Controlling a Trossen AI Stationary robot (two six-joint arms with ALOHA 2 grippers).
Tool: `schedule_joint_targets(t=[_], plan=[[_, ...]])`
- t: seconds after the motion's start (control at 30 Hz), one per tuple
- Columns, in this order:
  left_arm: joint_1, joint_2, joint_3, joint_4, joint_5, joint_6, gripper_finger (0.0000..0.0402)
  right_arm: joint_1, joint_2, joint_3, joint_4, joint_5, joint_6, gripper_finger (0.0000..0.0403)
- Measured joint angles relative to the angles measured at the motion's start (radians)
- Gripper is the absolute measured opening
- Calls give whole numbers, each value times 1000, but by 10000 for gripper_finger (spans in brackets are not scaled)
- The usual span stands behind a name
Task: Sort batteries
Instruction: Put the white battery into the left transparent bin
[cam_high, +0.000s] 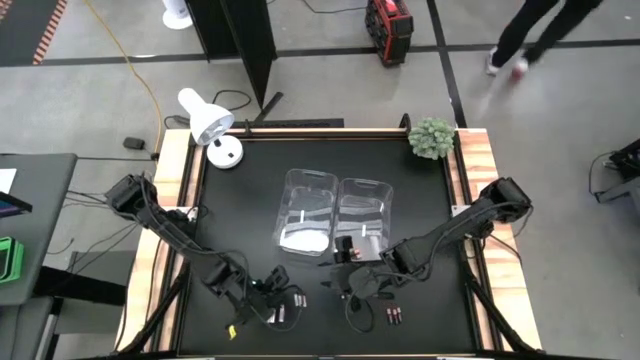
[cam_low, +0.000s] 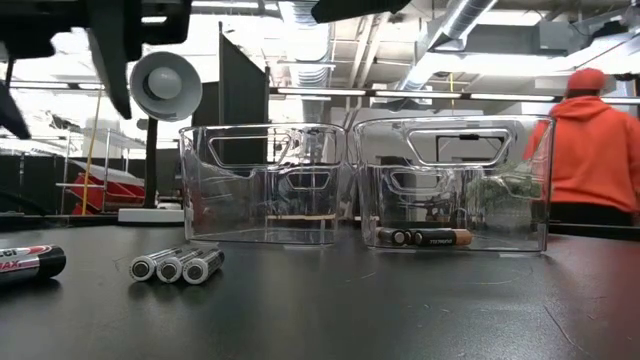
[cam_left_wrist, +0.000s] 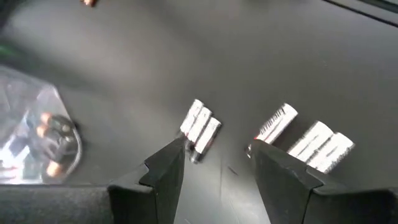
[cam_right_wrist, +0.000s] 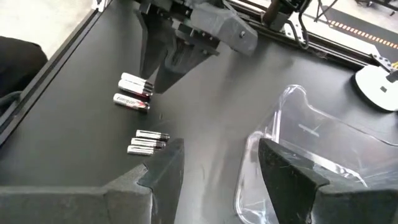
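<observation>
Left tool (cam_left_wrist: 217, 162) wide, nothing held, above small silver-white cylindrical batteries (cam_left_wrist: 200, 124) loose on black table (cam_high: 420, 200). Right tool (cam_right_wrist: 221, 165) wide, empty, beside clear plastic bin (cam_right_wrist: 323, 155). Dark copper-ended batteries (cam_low: 425, 237) inside right-hand bin.

Energizer readable on some battery labels (cam_right_wrist: 132, 101), bin stickers (cam_high: 302, 217) too blurred

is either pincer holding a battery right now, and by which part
Nothing is held. The left pincer and right pincer are both open, with the batteries lying loose on the table.
</observation>
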Motion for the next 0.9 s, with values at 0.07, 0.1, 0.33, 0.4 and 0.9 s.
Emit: schedule_joint_targets(t=[0.07, 0.1, 0.33, 0.4, 0.9], plan=[[4, 19, 1, 8, 7, 24, 180, -2, 0, 0, -9, 0, 0, 223], [5, 32, 0, 8, 11, 35, 180, -4, 0, 0, -12, 0, 0, 223], [6, 138, 66, -5, 42, 108, 180, -6, 0, 0, -15, 3, -7, 223], [5, 152, 92, -7, 63, 120, 180, -6, 0, 0, -15, 3, -7, 223], [-3, 195, 122, -75, 85, 191, 180, -5, 0, 0, -31, 3, -7, 223]])
